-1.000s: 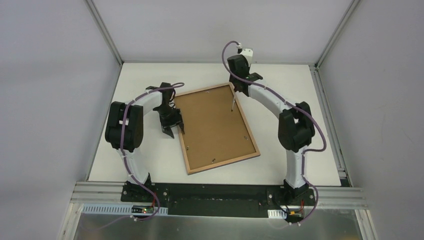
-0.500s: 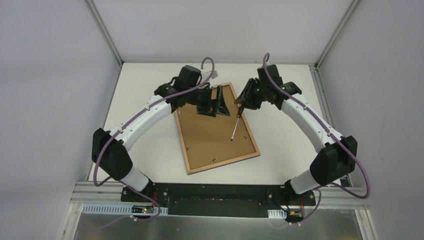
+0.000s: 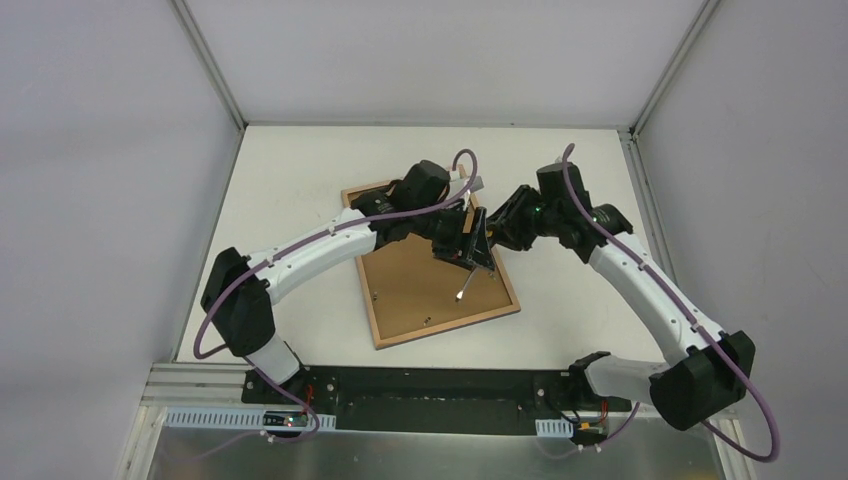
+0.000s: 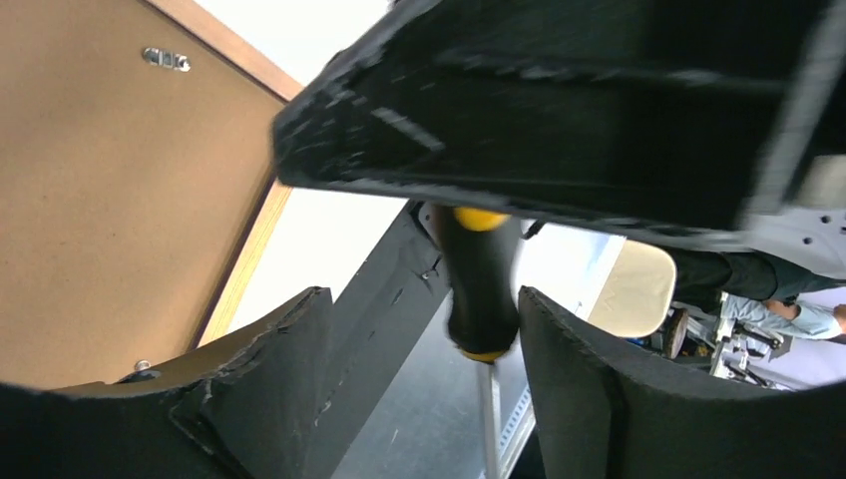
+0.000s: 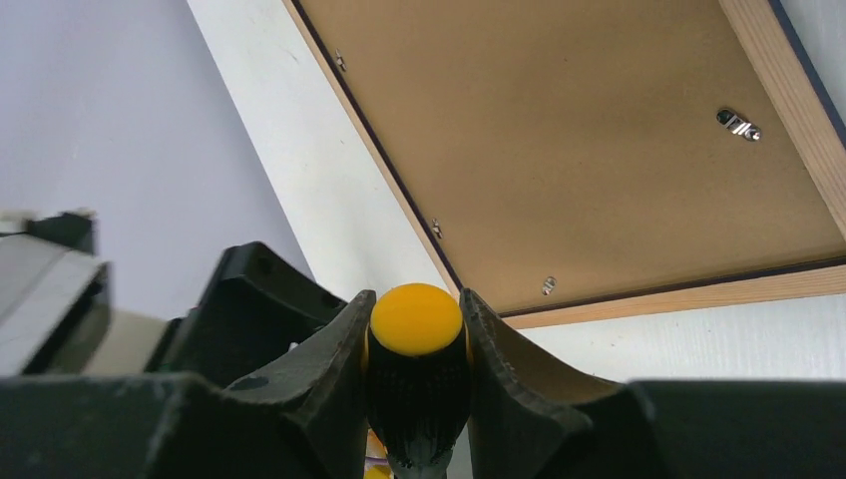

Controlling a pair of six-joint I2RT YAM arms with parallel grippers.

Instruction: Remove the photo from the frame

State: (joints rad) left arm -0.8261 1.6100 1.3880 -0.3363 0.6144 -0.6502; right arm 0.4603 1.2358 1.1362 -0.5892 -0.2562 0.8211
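The frame [image 3: 410, 290] lies under right claw [image 5: 414, 304] pinching screwdriver [image 5: 415, 384] and left claw [image 4: 419, 309] spread, both reaching forward.

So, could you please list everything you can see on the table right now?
frame: one, light wood rim, lying face down mid-table
backing board: one, brown, set in the frame
metal tabs: several, silvery, at the board's edges
photo: none visible
screwdriver: one, black handle with yellow cap, shaft pointing down over the board
table: one, white
left gripper: one, black, open around the screwdriver handle
right gripper: one, black, clamped on the screwdriver handle
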